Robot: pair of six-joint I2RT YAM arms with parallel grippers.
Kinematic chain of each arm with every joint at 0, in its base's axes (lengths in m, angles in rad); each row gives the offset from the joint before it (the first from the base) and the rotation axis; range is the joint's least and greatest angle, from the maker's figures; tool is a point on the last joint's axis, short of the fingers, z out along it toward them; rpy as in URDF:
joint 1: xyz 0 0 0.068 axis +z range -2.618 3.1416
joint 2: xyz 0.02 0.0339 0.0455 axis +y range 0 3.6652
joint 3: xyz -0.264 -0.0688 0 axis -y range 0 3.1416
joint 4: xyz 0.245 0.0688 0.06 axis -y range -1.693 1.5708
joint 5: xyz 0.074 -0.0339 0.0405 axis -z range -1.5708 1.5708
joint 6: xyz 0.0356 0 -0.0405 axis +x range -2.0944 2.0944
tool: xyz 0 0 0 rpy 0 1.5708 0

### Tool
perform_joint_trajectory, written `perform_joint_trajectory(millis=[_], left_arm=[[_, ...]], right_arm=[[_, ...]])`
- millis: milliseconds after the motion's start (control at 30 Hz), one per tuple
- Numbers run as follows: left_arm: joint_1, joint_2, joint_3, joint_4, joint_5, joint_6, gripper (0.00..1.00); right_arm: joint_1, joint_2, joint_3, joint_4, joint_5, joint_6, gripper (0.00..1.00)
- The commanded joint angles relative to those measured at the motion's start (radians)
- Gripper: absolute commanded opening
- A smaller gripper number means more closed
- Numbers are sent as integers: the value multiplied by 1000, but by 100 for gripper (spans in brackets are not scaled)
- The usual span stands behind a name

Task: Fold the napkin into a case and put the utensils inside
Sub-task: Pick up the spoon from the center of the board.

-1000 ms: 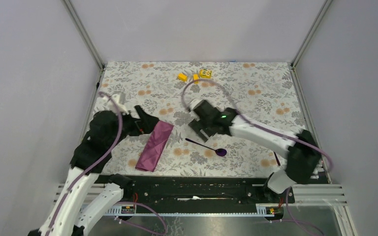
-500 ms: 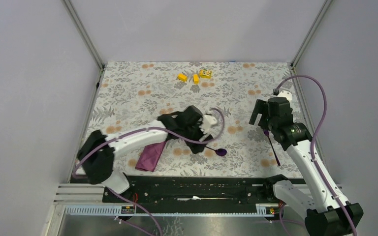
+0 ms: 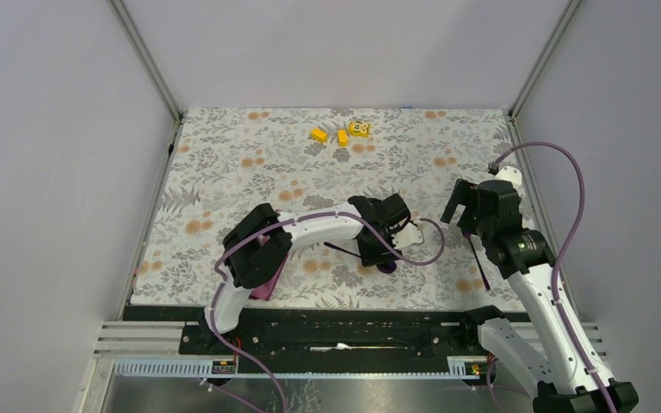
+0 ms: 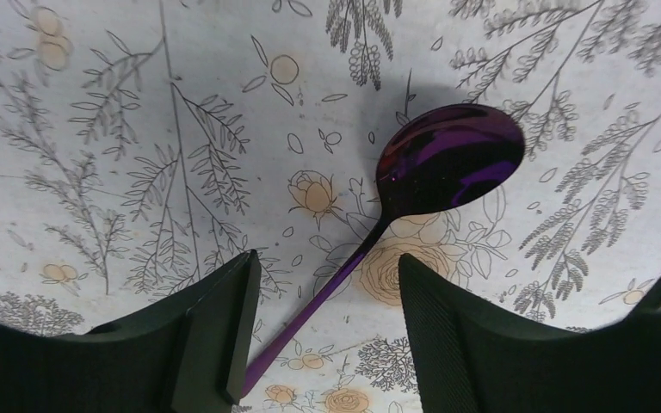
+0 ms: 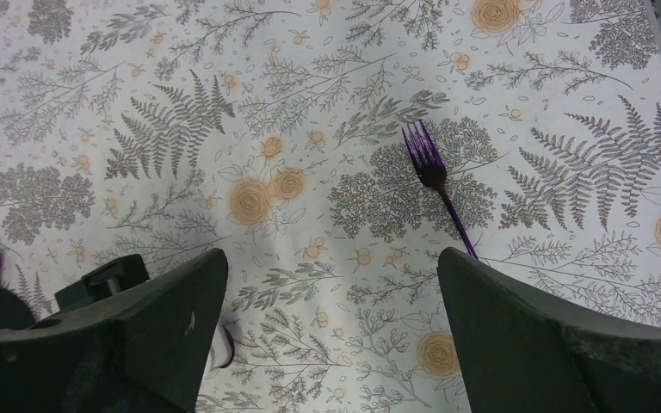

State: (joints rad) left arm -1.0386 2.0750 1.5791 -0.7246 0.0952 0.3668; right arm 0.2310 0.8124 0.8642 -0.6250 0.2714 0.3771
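Between the spread jaws of the left gripper (image 4: pixel 323 323) I find the handle of the spoon (image 4: pixel 449 157), which lies flat on the floral tablecloth (image 4: pixel 95 129). In the left wrist view its long axis runs as follows: the bowl is up and to the right, beyond the fingertips. The handle runs down and to the left through the gap and ends close by the left-hand finger. It therefore crosses the gap at a slant, not square to it. Neither pad touches it that I can see. My judgement is that closing would catch the handle, but the slant could swing the spoon as the pads meet. A small wrist turn first would serve better.

Overhead, the case (image 3: pixel 263 287) sits near the front edge of the table, partly hidden under the left arm (image 3: pixel 310 231) and well to the left of the spoon. Whether its mouth stands open I cannot tell.

The right gripper (image 5: pixel 331 301) hangs with jaws wide apart, holding nothing. The fork (image 5: pixel 435 176) lies on the cloth below it, off toward the right-hand finger rather than centred. Its tines point to the upper left and its handle disappears behind that finger. The right arm is much the nearer to the fork. I judge it needs a sideways shift before any descent.
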Motion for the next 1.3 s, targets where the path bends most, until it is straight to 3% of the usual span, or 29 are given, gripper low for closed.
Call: perform_joint_trajectory(millis=[0,367,433,533,700,1000,1267], left_arm=[[-8,47,61,-62,-35,52,64],[-20,146,49,-104,-112,46,48],[-24,143,21,-101,-108,38,41],[-25,140,-20,-94,-113,21,21],[-30,76,-91,-50,-144,-4,2],[-28,-243,-249,133,-200,-128,0],[8,-400,-289,191,-214,-265,0]], right_arm=[[2,-26,-4,9,25,18,99],[2,-35,3,6,15,17,99],[2,-35,6,7,17,15,100],[2,-36,9,7,12,16,99],[2,-35,11,7,11,18,100],[2,-26,2,14,19,31,100],[2,-21,-17,25,8,34,100]])
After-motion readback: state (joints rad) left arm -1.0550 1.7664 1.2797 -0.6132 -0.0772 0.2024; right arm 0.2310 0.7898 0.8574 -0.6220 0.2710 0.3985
